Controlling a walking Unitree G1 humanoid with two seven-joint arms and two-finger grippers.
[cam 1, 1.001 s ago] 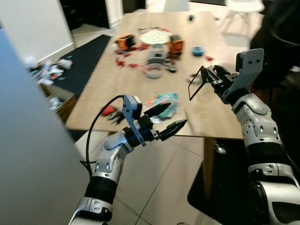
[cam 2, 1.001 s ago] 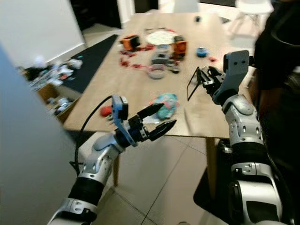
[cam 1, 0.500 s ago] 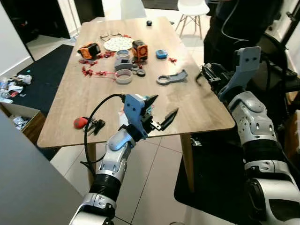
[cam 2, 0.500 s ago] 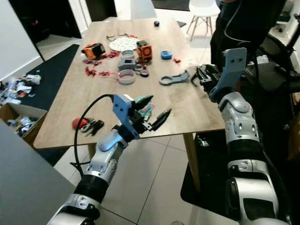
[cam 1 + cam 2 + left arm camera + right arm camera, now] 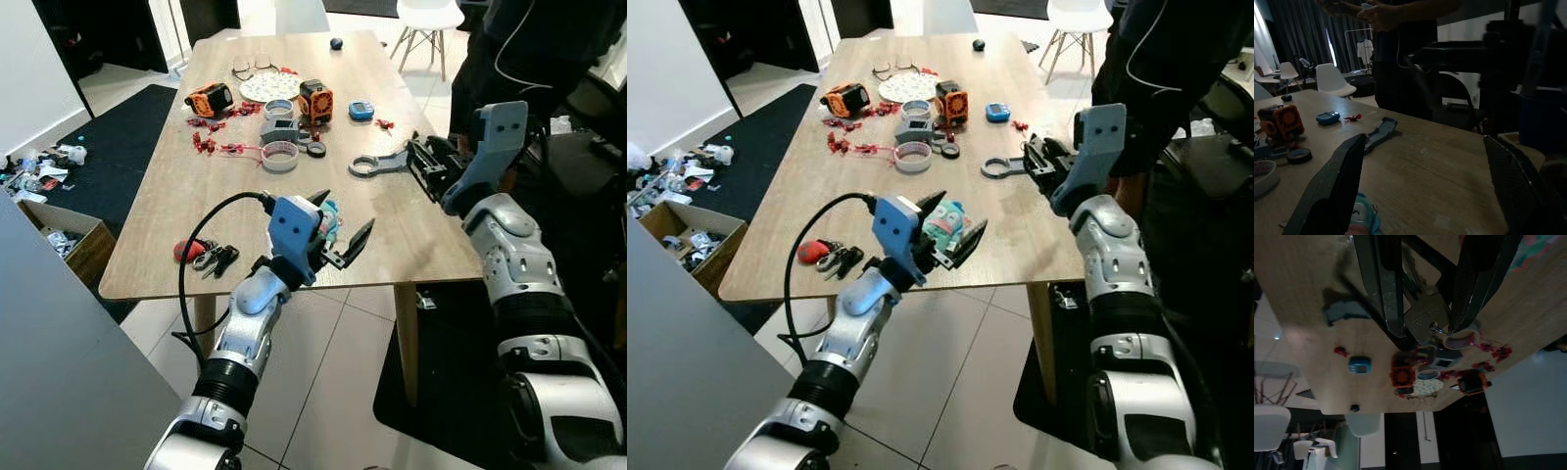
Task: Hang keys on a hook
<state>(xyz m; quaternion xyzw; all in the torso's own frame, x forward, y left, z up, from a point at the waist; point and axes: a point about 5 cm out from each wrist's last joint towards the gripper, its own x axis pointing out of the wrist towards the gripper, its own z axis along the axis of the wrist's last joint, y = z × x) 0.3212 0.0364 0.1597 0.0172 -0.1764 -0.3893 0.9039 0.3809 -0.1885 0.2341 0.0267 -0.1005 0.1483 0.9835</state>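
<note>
Your right gripper [image 5: 423,164] is hovering over the right side of the wooden table [image 5: 176,191], its two black fingers [image 5: 1382,279] closing on a silver key [image 5: 1425,318] that is sitting pinched between them. Your left gripper [image 5: 338,223] is reaching over the table's near edge with its fingers spread wide and gripping nothing; a teal toy [image 5: 942,223] is lying on the table just beyond them. A grey bracket [image 5: 377,164] is resting on the table near the right gripper. Rolls of tape [image 5: 280,155], orange blocks [image 5: 315,100] and a small blue device [image 5: 361,110] are sitting further back, and a red-and-black bunch [image 5: 206,255] is lying near the left front corner. A person [image 5: 529,44] is standing behind the right arm.
</note>
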